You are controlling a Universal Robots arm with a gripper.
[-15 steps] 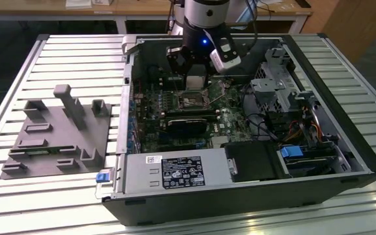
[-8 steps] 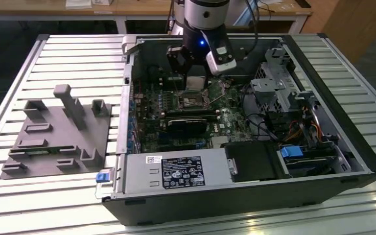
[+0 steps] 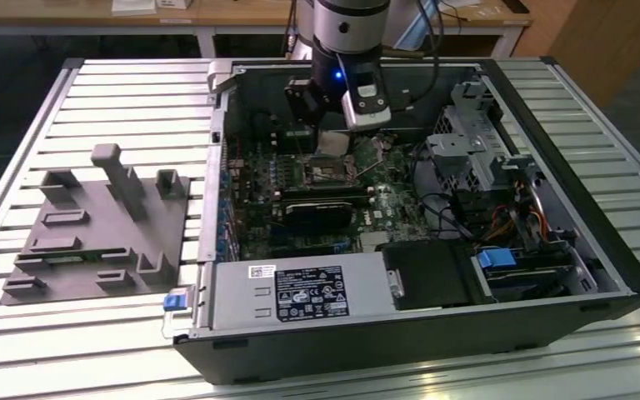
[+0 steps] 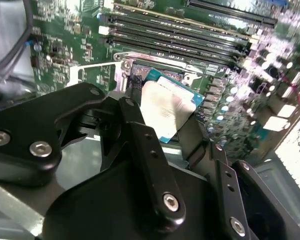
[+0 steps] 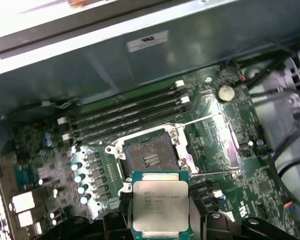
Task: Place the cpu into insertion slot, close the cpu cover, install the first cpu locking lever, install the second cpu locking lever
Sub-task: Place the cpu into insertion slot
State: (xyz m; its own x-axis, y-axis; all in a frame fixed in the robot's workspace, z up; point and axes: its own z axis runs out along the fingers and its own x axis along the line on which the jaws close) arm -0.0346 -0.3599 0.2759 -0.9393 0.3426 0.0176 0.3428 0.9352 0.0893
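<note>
First wrist view: gripper (image 5: 160,222) jaws were clamped on cpu (image 5: 160,205) edges, chip held level w/ metal top toward cam, near insertion slot (image 5: 149,156) but not seated. Cpu cover (image 4: 75,75) lay flipped open, prob. to leave socket bare.

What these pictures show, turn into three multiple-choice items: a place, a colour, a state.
1. Where is the cpu? A) in the insertion slot B) in the gripper C) on the floor
2. What colour is the circuit board? A) red B) green C) white
3. How is the insertion slot? A) empty B) holding a chip C) under a shut cover
B: the gripper clamps the cpu by two sides, off the slot. B: the board is green in both wrist views. A: its dark centre lies bare.
</note>
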